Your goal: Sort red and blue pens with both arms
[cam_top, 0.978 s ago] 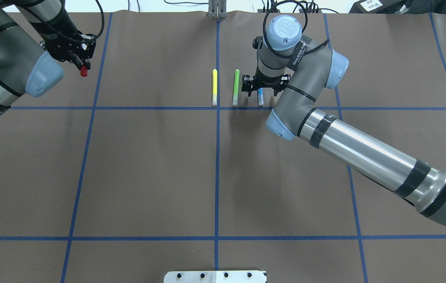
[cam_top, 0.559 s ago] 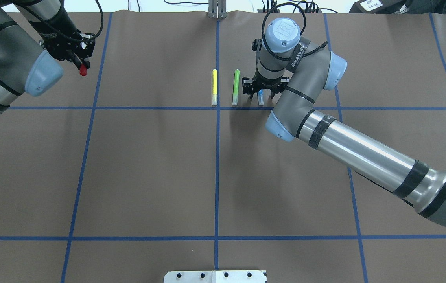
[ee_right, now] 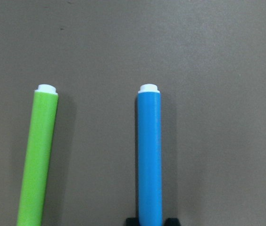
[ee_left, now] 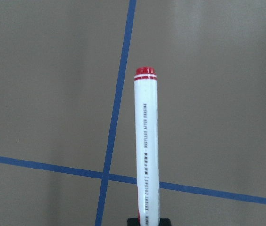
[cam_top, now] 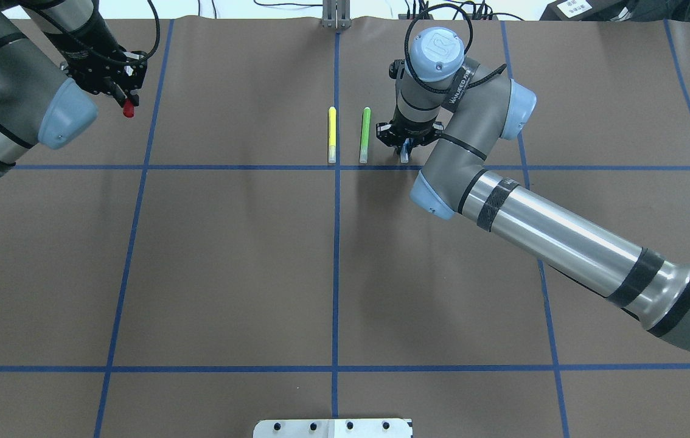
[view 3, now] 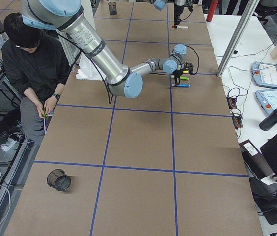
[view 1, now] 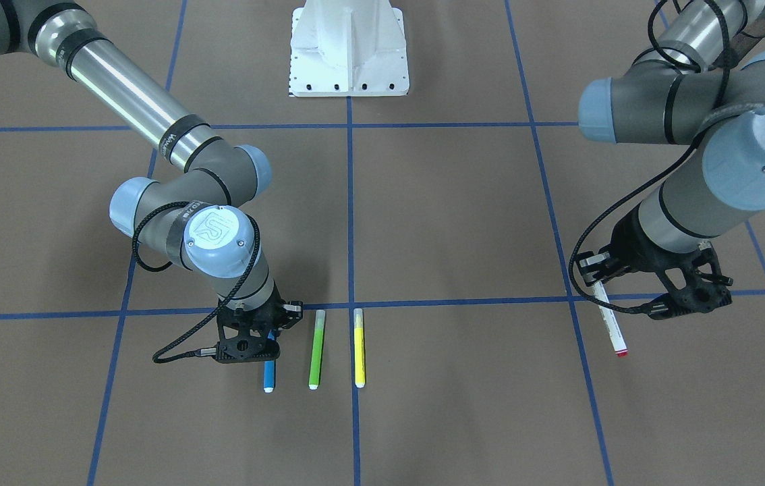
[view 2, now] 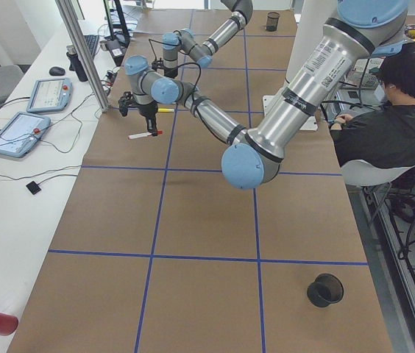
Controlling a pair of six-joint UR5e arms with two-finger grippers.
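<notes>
The red pen (ee_left: 147, 150), white-barrelled with a red end, is held off the table at the far left; my left gripper (cam_top: 121, 96) is shut on it, and only its red cap (cam_top: 128, 109) shows from overhead. In the front-facing view the red pen (view 1: 610, 320) slants down over a blue tape line. The blue pen (ee_right: 150, 155) lies on the table beside the green marker (ee_right: 37, 160). My right gripper (cam_top: 404, 143) stands straight down over it, closing on the blue pen (cam_top: 404, 156), whose white end (view 1: 268, 389) sticks out past the fingers.
The green marker (cam_top: 365, 135) and the yellow marker (cam_top: 332, 134) lie parallel, just left of the blue pen, by the centre tape line. The white pedestal base (view 1: 349, 47) is at the robot's side. A person (view 2: 399, 110) sits beside the table; a black cup (view 2: 325, 290) stands at its left end.
My right gripper's fingers, wide apart around the blue pen a second ago, are closing on it. The left gripper with the red pen has barely moved.
</notes>
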